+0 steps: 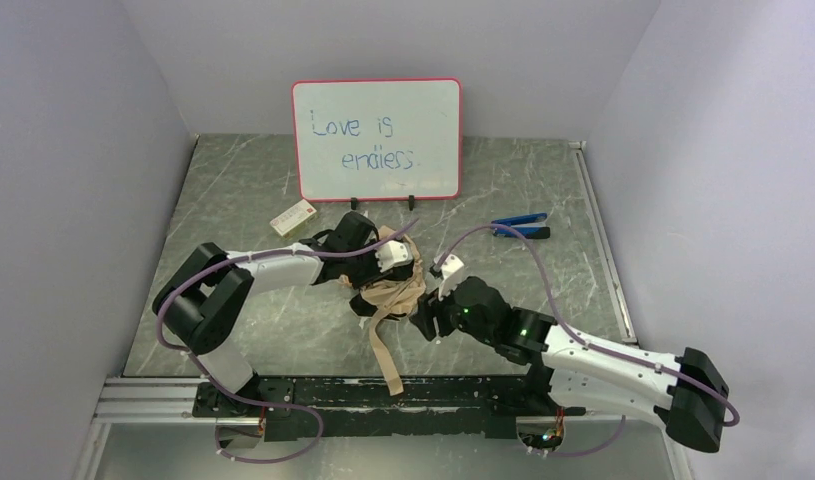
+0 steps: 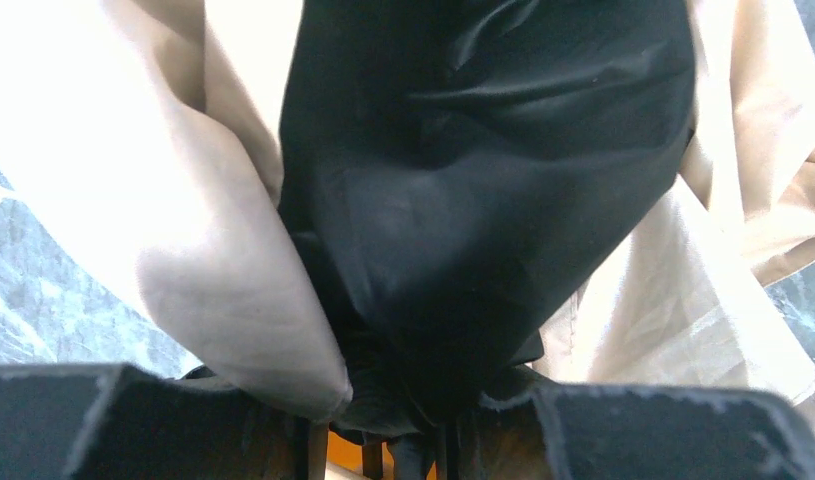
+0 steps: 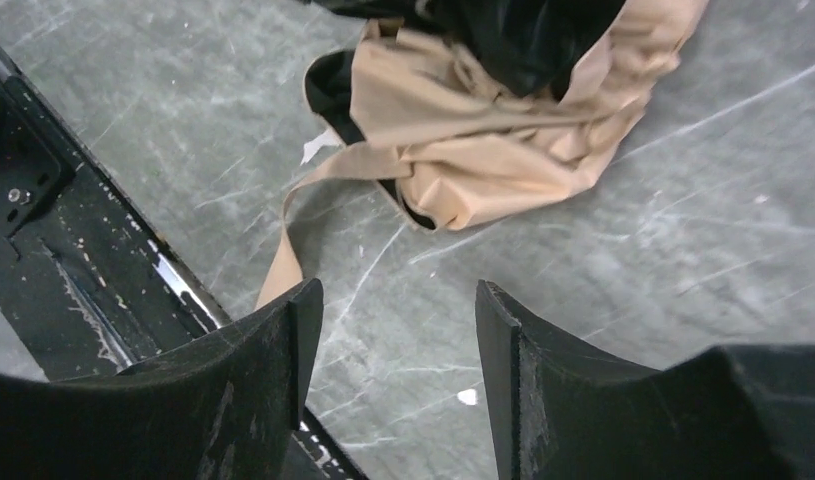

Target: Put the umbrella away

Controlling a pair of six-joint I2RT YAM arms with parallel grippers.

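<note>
Far to my left, a small white-and-red box (image 1: 292,216) lies flat on the grey marbled table (image 1: 233,190). It is near the lower left corner of the whiteboard (image 1: 376,140), which stands upright at the back with blue handwriting on it.

My left arm (image 1: 273,268) reaches from its base toward the middle of the table. My left hand (image 1: 391,258) sits at the far end of the umbrella (image 1: 391,292). From that wrist I see my two dark fingers (image 2: 133,420) pinched on the bundle. Black lining bulges up out of the gap between them, and pale tan fabric folds around it on both sides. A sliver of orange handle (image 2: 340,452) shows low down between the fingers.

The umbrella is folded into a crumpled tan-and-black heap in the middle of the table, between my two hands. A long tan strap (image 1: 387,352) trails from it toward me, its end reaching the black rail (image 1: 313,392) at the near edge.

My right hand (image 1: 430,318) is just beside the heap, on its right. Seen from that wrist, its fingers are spread apart with only bare table between them. The heap lies beyond the tips, and the strap runs down close past one finger.

Further right and toward the back, a blue-and-black stapler (image 1: 519,226) lies on the table, well apart from the umbrella and from both my hands.
</note>
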